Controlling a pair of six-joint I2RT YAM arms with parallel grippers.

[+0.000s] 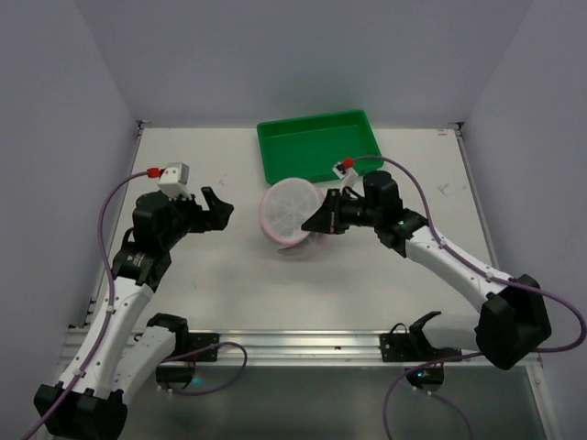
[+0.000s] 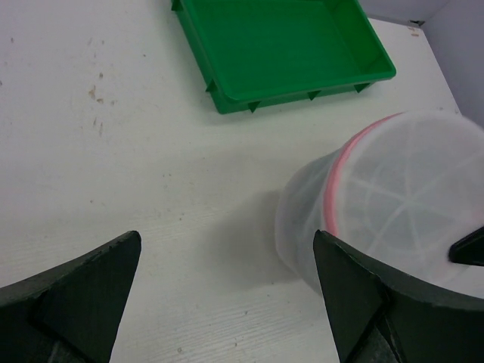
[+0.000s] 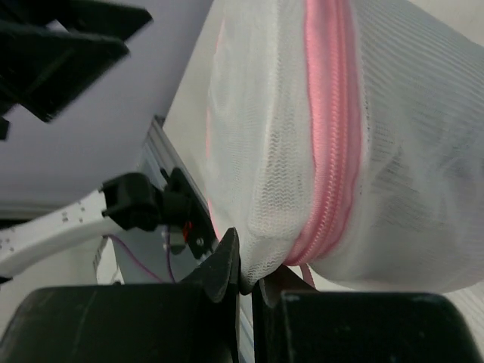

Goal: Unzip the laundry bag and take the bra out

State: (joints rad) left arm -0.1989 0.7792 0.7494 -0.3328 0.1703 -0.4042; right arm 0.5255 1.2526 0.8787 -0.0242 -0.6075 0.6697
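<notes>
The right gripper (image 3: pixel 246 281) has its two black fingers pressed together on a pinch of white mesh at the edge of the laundry bag (image 3: pixel 378 151), just beside the pink zipper (image 3: pixel 333 136). In the right wrist view the bag fills most of the picture. The zipper runs down its side as a broad pink band, and it looks closed along the stretch that shows. What lies inside the mesh cannot be made out.

From above, the right gripper (image 1: pixel 323 220) reaches in from the right and meets the bag (image 1: pixel 289 209) at its right rim. The bag sits near the middle of the white table (image 1: pixel 238 275). It is tipped up on edge, so that one round, pink-rimmed face turns up toward the camera. Whether its lower edge touches the table cannot be told.

Just behind the bag, toward the far side of the table, is a green rectangular tray (image 1: pixel 312 147).

The left gripper (image 1: pixel 213 209) hangs to the left of the bag, apart from it, with its fingers spread wide and nothing between them. In the left wrist view, the left gripper (image 2: pixel 227 242) frames bare table. The bag (image 2: pixel 393 204) shows partly behind its right-hand finger, and the tray (image 2: pixel 302 94) lies beyond.
</notes>
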